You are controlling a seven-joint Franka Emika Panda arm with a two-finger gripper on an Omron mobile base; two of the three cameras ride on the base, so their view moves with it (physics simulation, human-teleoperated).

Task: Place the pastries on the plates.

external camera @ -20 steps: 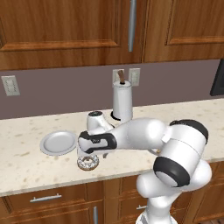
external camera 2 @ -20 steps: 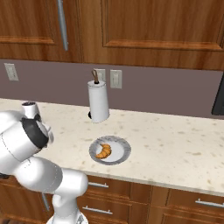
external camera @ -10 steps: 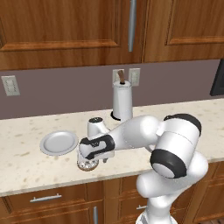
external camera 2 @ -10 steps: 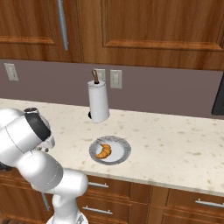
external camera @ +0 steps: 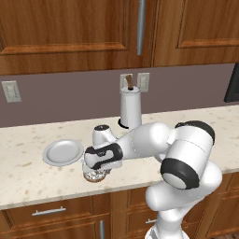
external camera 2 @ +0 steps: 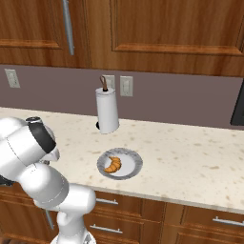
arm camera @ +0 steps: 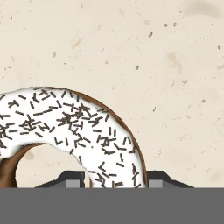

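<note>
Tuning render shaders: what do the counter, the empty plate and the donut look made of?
Counter: polished stone, probably granite; beige with fine dark flecks.
Empty plate: glazed ceramic, possibly melamine; plain light grey, soft sheen.
Donut: brown baked dough under matte white icing with dark sprinkles.

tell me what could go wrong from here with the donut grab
The pincer grips just one side of the donut ring, so it may tilt or slip on lifting. The donut lies close to the counter front edge; a slip could drop it. The empty plate is close, so a low carry might clip its rim.
</note>
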